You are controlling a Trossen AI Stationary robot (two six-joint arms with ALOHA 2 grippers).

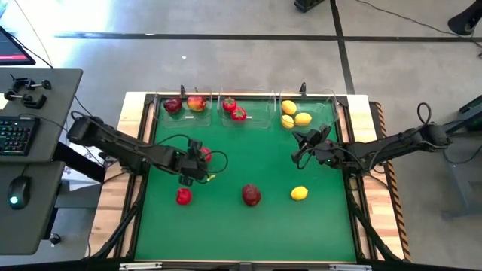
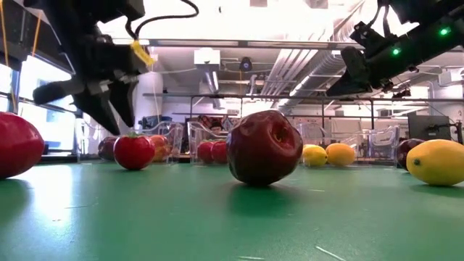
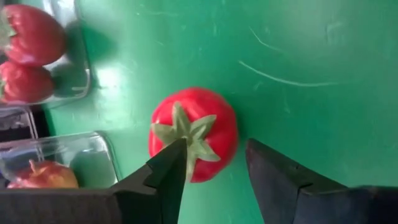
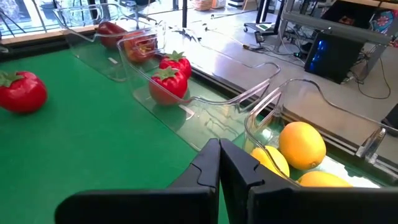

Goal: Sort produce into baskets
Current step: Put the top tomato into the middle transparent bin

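Observation:
Three clear baskets stand along the far edge. The left basket (image 1: 186, 113) holds apples, the middle basket (image 1: 256, 113) red green-topped fruits, the right basket (image 1: 320, 113) lemons. A red green-topped fruit (image 3: 205, 124) rests on the green mat. My left gripper (image 3: 214, 158) hangs open just above it, its fingers pointing steeply down and apart from it in the low view (image 2: 109, 109). Another red fruit (image 1: 183, 196), a dark red apple (image 1: 251, 195) and a lemon (image 1: 299, 193) lie loose on the mat nearer the front. My right gripper (image 4: 219, 158) is shut and empty, hovering before the lemon basket.
The green mat (image 1: 226, 233) covers the table inside a wooden frame. A desk with a keyboard and mouse (image 1: 19, 135) stands left of the table. Bare mat lies toward the near edge.

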